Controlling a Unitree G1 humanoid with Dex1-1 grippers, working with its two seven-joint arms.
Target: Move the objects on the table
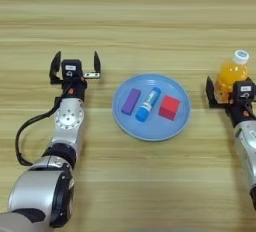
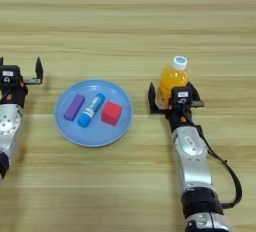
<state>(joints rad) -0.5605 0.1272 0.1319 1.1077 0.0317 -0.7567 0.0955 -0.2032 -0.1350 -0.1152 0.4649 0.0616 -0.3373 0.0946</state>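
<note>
Orange bottle (image 2: 173,80) sits between right gripper (image 2: 172,98) jaws, not visibly clamped — block (image 1: 131,101), tube (image 1: 148,104), cube (image 1: 169,107) plated; left gripper (image 1: 75,66) jaws apart, empty.

Bright, even light (soft shadows), slightly blurry.

Both views look steeply down from the robot's head onto the wooden surface (image 1: 150,6), planks running side to side, robot's arms entering from the bottom edge. Fairly near: the surface fills each frame. Left eye view reaches further left, showing the whole left pincer (image 1: 75,65) and cutting the right arm at the right edge. Right eye view reaches further right, showing the whole right pincer (image 2: 172,95) and cutting the left arm at the left edge. Shared part: blue plate (image 1: 125,123), orange bottle (image 2: 173,78).
</note>
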